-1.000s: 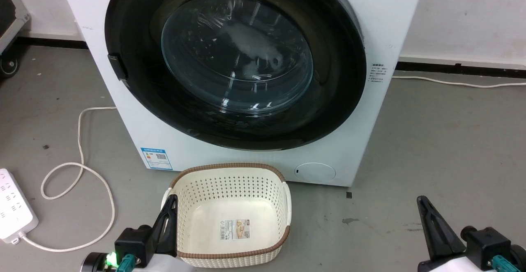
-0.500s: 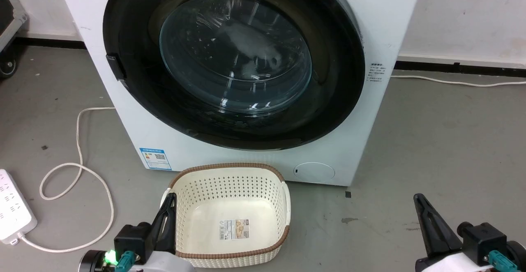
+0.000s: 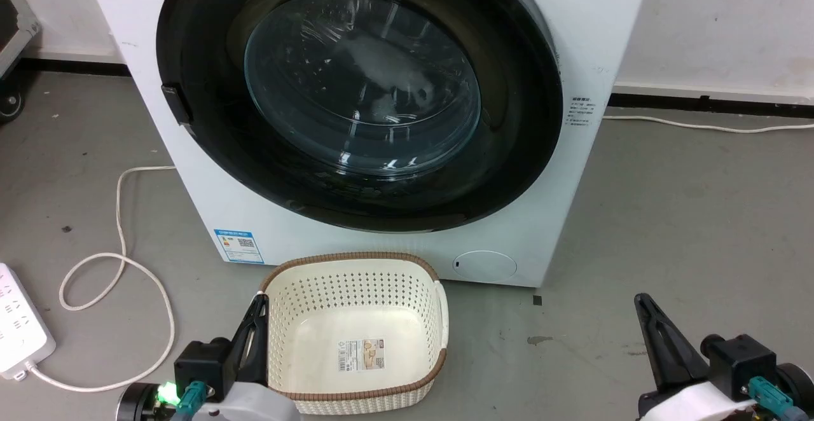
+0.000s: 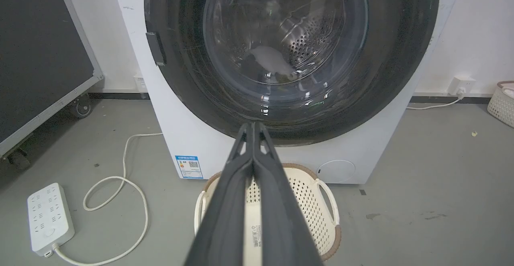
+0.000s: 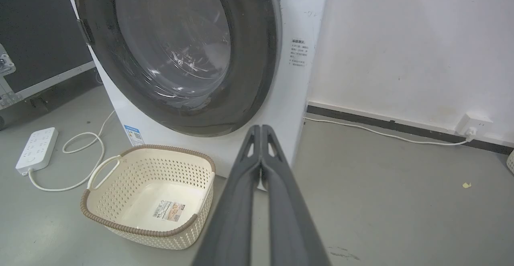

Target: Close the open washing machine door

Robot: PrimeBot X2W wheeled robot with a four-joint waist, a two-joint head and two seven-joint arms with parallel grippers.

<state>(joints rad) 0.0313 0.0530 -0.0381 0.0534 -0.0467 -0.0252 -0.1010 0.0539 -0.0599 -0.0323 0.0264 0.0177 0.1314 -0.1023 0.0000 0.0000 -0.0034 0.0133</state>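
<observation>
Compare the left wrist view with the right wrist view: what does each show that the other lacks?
Left wrist view, not the right: the round cover low on the washing machine and the left gripper, shut. Right wrist view, not the left: the printed label beside the door and the right gripper, shut. Both: the washing machine door, basket and power strip.

The right claw (image 5: 261, 131) with both dark fingers pressed together and empty, washing machine door (image 5: 176, 53) above-left of its tip, flat against the white washing machine (image 5: 297, 29), cream basket (image 5: 160, 240) on the floor lower left, power strip (image 5: 37, 147) far left
</observation>
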